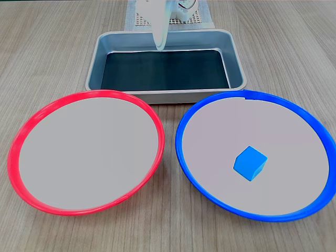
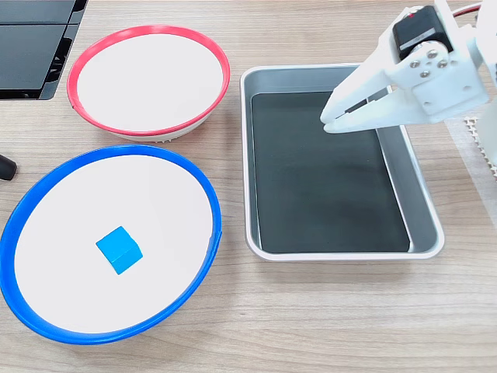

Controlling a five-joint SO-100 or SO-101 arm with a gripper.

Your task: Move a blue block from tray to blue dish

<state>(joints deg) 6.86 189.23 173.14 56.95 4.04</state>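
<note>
Far from the gripper, to its left in a fixed view, the blue block sits in the blue dish, with the red dish behind. The gripper hangs over the tray, nearly shut and holding nothing. A low swing could bump a dish. The wooden tabletop looks flat.

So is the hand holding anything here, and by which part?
Nothing is held. The hand hangs empty over the tray, fingertips nearly together, while the blue block lies free in the blue dish.
</note>
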